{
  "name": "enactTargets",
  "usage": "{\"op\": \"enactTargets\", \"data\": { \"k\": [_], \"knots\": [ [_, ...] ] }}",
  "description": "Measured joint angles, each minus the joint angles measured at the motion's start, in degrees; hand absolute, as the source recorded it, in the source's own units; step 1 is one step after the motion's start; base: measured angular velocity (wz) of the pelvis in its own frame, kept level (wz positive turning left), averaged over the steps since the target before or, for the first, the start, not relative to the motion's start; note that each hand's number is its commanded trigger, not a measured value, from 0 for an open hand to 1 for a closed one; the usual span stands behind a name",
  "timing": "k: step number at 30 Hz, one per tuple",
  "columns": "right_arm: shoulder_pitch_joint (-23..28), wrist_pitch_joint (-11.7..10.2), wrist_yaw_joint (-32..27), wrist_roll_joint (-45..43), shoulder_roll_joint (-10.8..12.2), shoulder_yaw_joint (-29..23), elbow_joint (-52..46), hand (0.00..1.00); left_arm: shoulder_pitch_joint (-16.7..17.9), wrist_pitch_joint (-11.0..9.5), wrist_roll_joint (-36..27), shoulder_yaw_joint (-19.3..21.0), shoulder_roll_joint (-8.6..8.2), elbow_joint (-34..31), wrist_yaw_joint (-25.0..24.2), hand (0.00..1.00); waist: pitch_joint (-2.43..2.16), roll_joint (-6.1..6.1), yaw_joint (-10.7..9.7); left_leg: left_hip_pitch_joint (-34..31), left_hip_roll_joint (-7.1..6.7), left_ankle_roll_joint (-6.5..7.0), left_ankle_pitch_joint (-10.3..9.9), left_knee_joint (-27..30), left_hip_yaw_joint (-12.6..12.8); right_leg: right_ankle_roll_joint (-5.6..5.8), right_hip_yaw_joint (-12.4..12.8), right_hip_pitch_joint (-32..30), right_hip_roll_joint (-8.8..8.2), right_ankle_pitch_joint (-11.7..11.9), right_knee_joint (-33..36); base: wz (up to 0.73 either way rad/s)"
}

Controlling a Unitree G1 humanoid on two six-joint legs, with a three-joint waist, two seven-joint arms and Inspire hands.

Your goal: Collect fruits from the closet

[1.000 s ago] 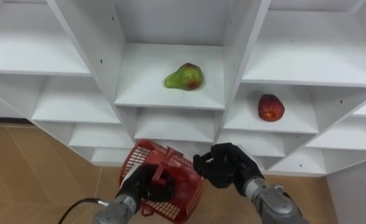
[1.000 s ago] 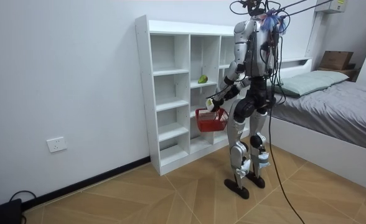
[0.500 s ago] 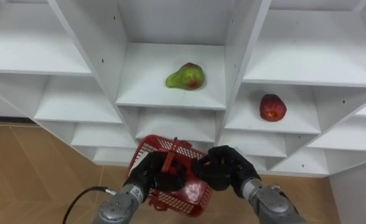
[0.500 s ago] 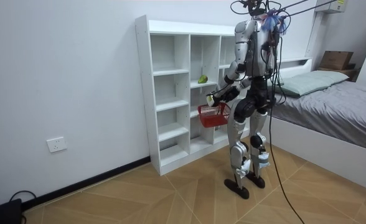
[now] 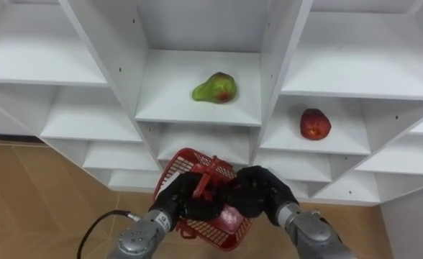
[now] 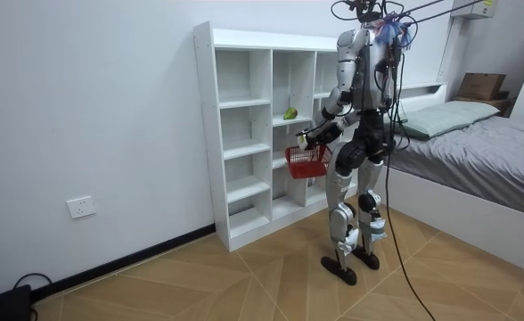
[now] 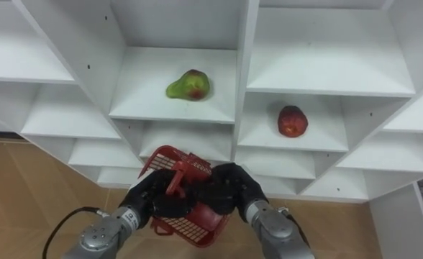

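Observation:
A red mesh basket (image 5: 210,232) hangs in front of the white shelf unit (image 5: 125,65), below the middle column. My left hand (image 5: 177,203) is shut on its red handle (image 5: 203,184). My right hand (image 5: 260,191) presses in from the right with its fingers curled at the same handle and rim. A green-red pear (image 5: 214,88) lies on the middle shelf above the basket. In the compartment to its lower right sits a red apple (image 5: 314,124). In the room view I stand facing the shelf unit (image 6: 244,134) with the basket (image 6: 307,160) at waist height.
The other shelf compartments are bare. Wooden floor (image 5: 39,194) runs below the shelves on the left. A bed (image 6: 476,160) stands behind me at the room view's right, and a white wall (image 6: 93,116) runs left of the shelf unit.
My left hand has raised the basket and carried it right until it meets my right hand. The fruits have not moved.

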Motion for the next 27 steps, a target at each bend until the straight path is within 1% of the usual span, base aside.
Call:
{"op": "enactTargets", "data": {
  "k": [5, 9, 11, 15, 17, 22, 24, 27],
  "knots": [
    [-0.1, 0.1, -0.2, 3.3, 0.2, 1.0, 1.7, 1.0, 0.2, 0.5, 0.0, -0.1, 0.06, 0.0, 0.0, 1.0, 0.22, 0.43, 0.1, -0.2, 0.01, 0.0, 0.0, 0.2, 0.0, -0.03, -0.1, -0.1, 0.0, 0.0, 0.0, 0.0],
    [-0.3, 0.1, -0.3, 6.5, 0.3, 1.1, 2.4, 1.0, 0.2, 0.5, -0.1, -0.1, -0.12, 0.0, -0.1, 1.0, 0.15, 0.71, 0.0, -0.2, 0.02, 0.01, 0.0, 0.2, 0.0, -0.05, -0.2, -0.1, 0.0, 0.0, 0.0, 0.0],
    [-0.4, 0.2, -0.4, 8.5, 0.5, 1.1, 3.5, 1.0, 0.2, 0.9, -0.1, -0.1, -0.26, 0.0, -0.2, 1.0, 0.14, 0.79, 0.0, -0.3, 0.02, 0.01, 0.0, 0.2, 0.1, -0.05, -0.2, -0.2, -0.01, 0.0, 0.0, 0.0],
    [-0.5, 0.5, -0.6, 9.6, 0.5, 1.1, 3.7, 1.0, 0.2, 1.3, -0.2, -0.4, -0.51, 0.0, -0.4, 1.0, 0.13, 0.83, 0.0, -0.3, 0.02, 0.01, 0.0, 0.2, 0.1, -0.05, -0.3, -0.2, -0.01, 0.0, 0.0, 0.0],
    [-0.5, 0.6, -0.8, 11.1, 0.5, 1.1, 4.0, 1.0, 0.2, 1.4, -1.4, -0.5, -0.58, 0.0, -0.4, 1.0, 0.11, 0.87, 0.0, -0.3, 0.01, 0.01, 0.0, 0.2, 0.0, -0.05, -0.3, -0.2, -0.02, 0.0, 0.0, 0.0],
    [-0.5, 0.6, -1.8, 11.5, 0.6, 1.1, 4.8, 1.0, 0.2, 1.9, -2.2, -1.3, -0.68, 0.0, -0.5, 1.0, 0.12, 1.12, 0.0, -0.2, 0.0, 0.0, 0.0, 0.2, 0.0, -0.05, -0.3, -0.1, -0.02, 0.0, 0.0, 0.0],
    [-0.6, 0.6, -2.1, 11.6, 0.6, 1.1, 5.4, 1.0, 0.2, 2.4, -2.2, -1.4, -0.94, 0.0, -0.5, 1.0, 0.13, 1.33, 0.0, -0.2, 0.0, 0.0, 0.0, 0.2, 0.0, -0.05, -0.3, -0.1, -0.02, 0.0, 0.0, 0.0],
    [-0.7, 0.6, -2.8, 11.6, 0.6, 1.1, 5.6, 1.0, 0.2, 2.6, -2.3, -1.7, -1.22, 0.1, -0.5, 1.0, 0.14, 1.44, -0.1, -0.2, 0.01, 0.0, 0.0, 0.2, 0.0, -0.05, -0.3, -0.1, -0.01, 0.0, 0.0, 0.0]
  ]
}}
